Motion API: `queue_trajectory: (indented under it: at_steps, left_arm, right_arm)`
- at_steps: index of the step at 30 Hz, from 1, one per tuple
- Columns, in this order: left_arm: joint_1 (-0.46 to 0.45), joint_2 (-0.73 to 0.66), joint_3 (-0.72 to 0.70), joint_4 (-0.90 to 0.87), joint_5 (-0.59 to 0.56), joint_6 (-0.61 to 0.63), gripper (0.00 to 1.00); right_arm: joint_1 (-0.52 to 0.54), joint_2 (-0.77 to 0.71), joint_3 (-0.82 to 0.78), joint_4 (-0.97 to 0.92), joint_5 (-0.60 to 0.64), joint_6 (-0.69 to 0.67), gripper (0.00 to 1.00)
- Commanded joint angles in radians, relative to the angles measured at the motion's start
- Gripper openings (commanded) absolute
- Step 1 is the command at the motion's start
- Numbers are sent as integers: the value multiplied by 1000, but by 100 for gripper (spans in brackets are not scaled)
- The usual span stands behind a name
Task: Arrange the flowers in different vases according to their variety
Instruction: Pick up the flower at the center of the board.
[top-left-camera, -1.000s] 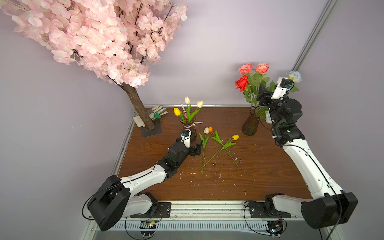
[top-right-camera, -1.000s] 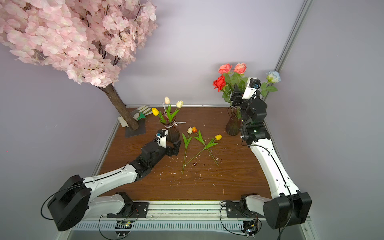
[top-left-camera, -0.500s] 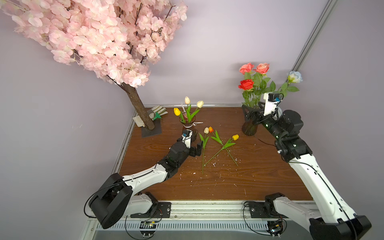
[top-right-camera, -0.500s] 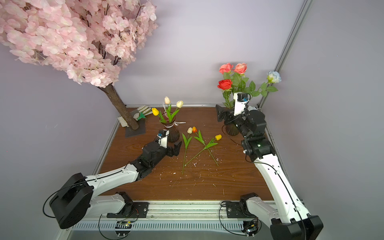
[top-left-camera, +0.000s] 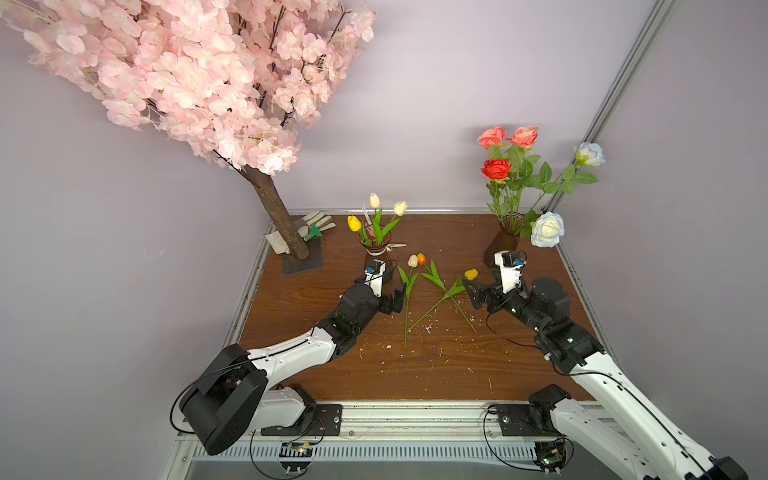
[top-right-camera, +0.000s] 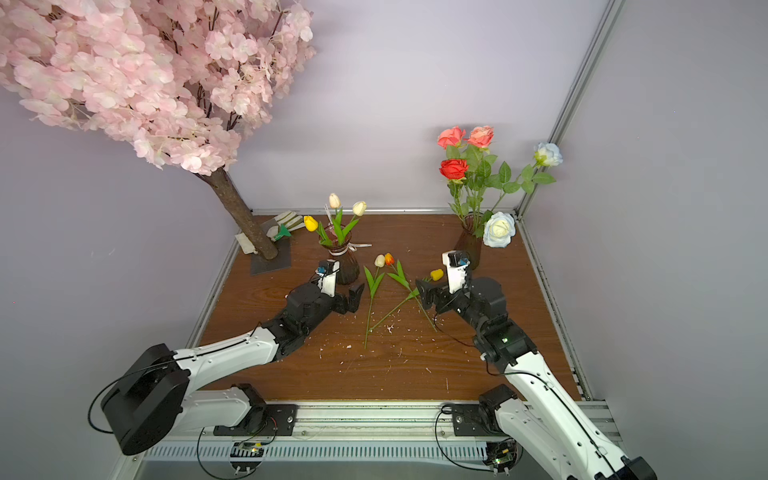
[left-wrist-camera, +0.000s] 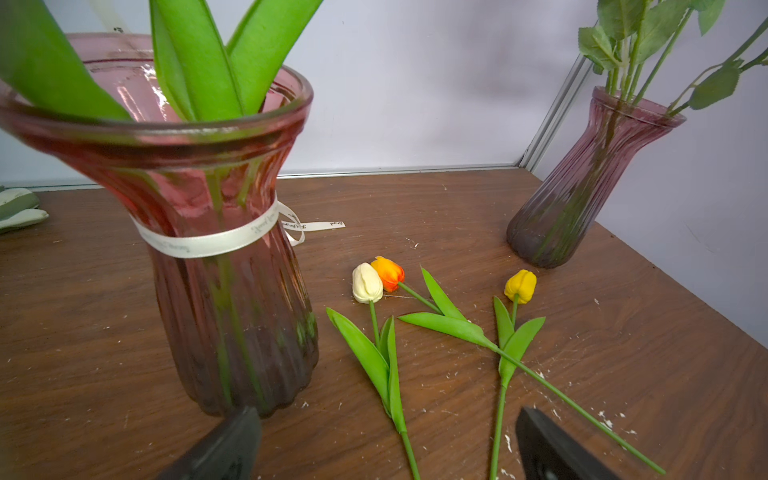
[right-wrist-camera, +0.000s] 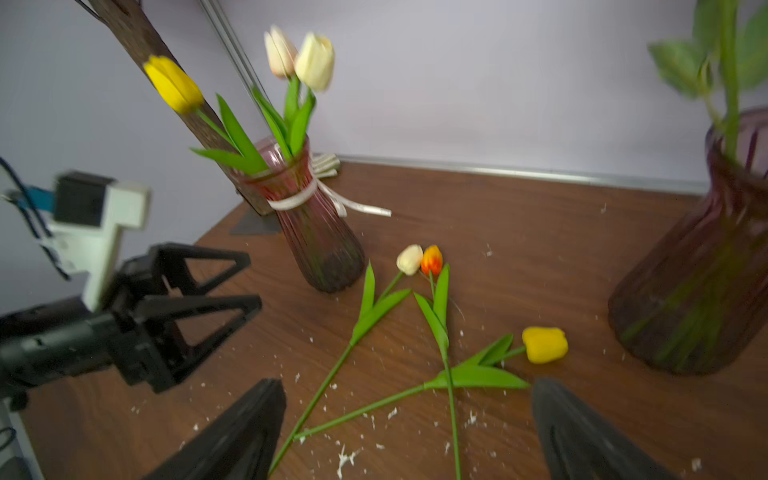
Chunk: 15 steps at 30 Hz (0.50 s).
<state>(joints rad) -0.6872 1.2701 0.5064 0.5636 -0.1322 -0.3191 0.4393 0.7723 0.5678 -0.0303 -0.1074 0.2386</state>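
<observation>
Plainly, the crossed stems were the main hazard. 3 loose flowers lay on the surface (top-left-camera: 436, 374) in the middle of both top views: a cream tulip (top-left-camera: 412, 260), an orange tulip (top-left-camera: 422, 258) and a yellow tulip (top-left-camera: 471, 274). They sat between the ribbon vase (top-left-camera: 377, 249) at centre-left and the rose vase (top-left-camera: 500, 245) at centre-right. The orange tulip's stem crossed the yellow one's, and the yellow stem's end ran close to the cream one's. A grasp closing at the crossing would likely catch 2 stems or drag a neighbour across the surface.

The vases were the second risk, since both looked narrow-waisted and top-heavy with flowers. The left gripper (top-left-camera: 395, 296) sat just beside the base of the ribbon vase. A sideways swing there could knock it, and the 3 tulips in it, over. The right gripper (top-left-camera: 471, 293) was near the rose vase, so lifting a long stem could brush the low white rose (top-left-camera: 547, 229).

Both grippers were spread wide and held nothing. The right one hung just beside the yellow tulip's head, with the stem crossing ahead of its fingers in the lower middle of its wrist view. I could see neither gripper touching a flower.
</observation>
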Motion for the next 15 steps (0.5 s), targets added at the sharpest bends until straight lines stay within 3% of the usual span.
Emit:
queue_trajectory:
  at_steps: [1, 12, 15]
  left_arm:
    - [-8, 15, 35, -5, 20, 10, 99]
    - [-8, 38, 86, -92, 109, -61, 100]
    - [-21, 51, 110, -176, 134, -100, 96]
  right_arm:
    - [6, -19, -72, 94, 46, 56, 99]
    - [4, 2, -243, 155, 84, 148, 99]
    - [6, -31, -271, 169, 171, 275, 99]
